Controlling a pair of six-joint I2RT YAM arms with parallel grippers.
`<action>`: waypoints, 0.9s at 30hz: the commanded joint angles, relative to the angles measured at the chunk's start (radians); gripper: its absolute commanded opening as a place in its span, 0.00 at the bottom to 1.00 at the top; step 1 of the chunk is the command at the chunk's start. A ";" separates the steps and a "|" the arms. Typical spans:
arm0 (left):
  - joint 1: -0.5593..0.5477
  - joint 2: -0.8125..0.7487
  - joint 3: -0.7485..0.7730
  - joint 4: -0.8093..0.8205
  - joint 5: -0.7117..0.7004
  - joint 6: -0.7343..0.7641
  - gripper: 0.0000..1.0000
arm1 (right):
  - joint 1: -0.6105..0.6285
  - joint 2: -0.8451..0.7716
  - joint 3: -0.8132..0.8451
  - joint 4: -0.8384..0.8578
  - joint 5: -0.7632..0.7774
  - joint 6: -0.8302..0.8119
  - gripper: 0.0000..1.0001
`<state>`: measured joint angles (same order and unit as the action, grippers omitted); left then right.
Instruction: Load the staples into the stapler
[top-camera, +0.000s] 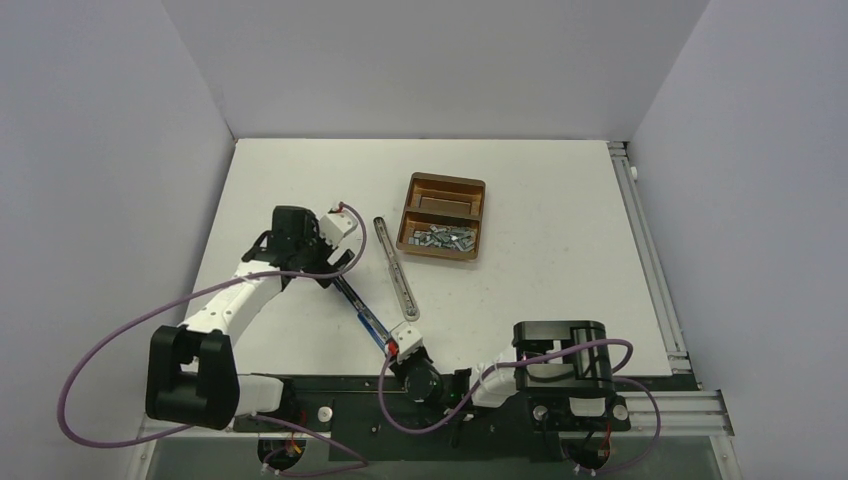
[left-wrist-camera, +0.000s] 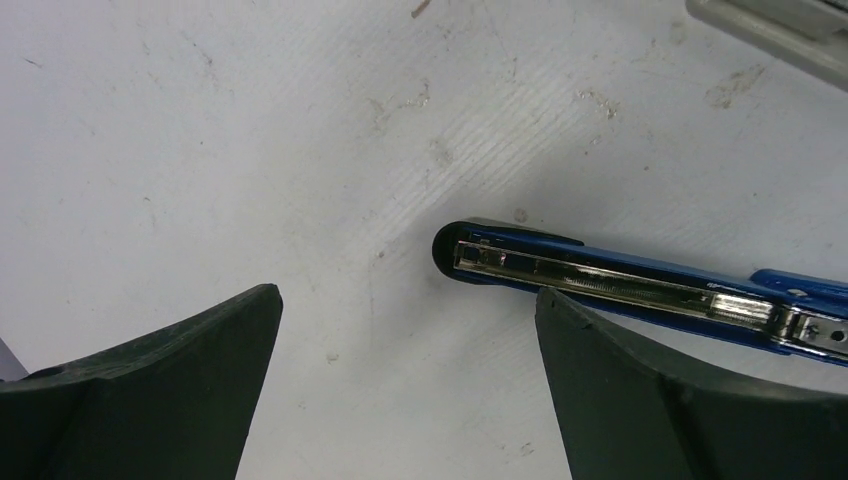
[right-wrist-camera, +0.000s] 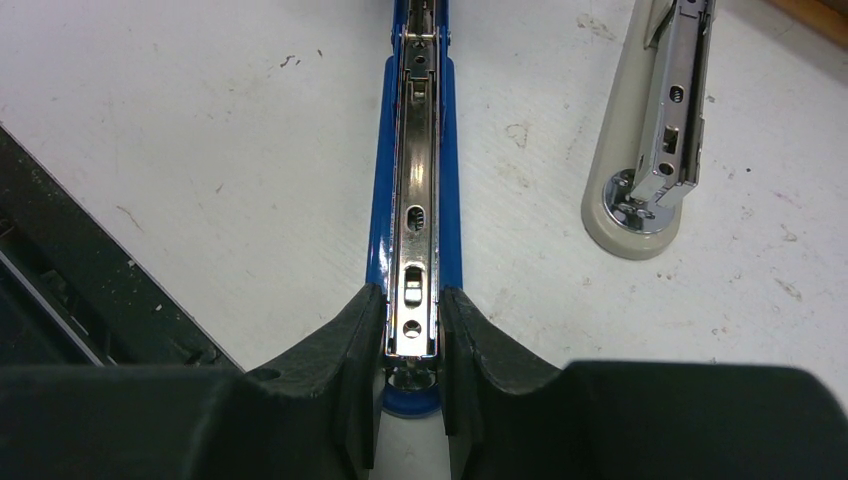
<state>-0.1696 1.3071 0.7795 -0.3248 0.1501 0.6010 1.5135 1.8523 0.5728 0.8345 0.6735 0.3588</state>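
Currently the staples (top-camera: 446, 238) are lying in a loose pile in the near compartment of the brown tray (top-camera: 447, 178), which is sitting toward the far middle of the table (top-camera: 560, 290). What the far compartment is holding cannot be made out. The right gripper (right-wrist-camera: 412, 300) is clamping the near end of the opened blue stapler (right-wrist-camera: 412, 150), beside an opened grey stapler (right-wrist-camera: 640, 160). The left gripper (left-wrist-camera: 408, 300) is hanging spread wide by the blue stapler's tip, grasping nothing.
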 joint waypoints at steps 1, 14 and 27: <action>-0.006 -0.057 0.152 -0.009 0.049 -0.125 0.96 | -0.007 0.043 0.041 -0.083 0.061 0.021 0.09; 0.022 -0.170 0.350 -0.209 -0.023 -0.263 0.96 | -0.105 0.223 0.412 -0.329 0.164 0.125 0.09; 0.025 -0.225 0.366 -0.272 -0.055 -0.270 0.96 | -0.158 0.251 0.621 -0.506 0.179 0.214 0.10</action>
<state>-0.1486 1.0981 1.1149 -0.5846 0.1177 0.3462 1.3663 2.0926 1.1164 0.3962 0.7998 0.5243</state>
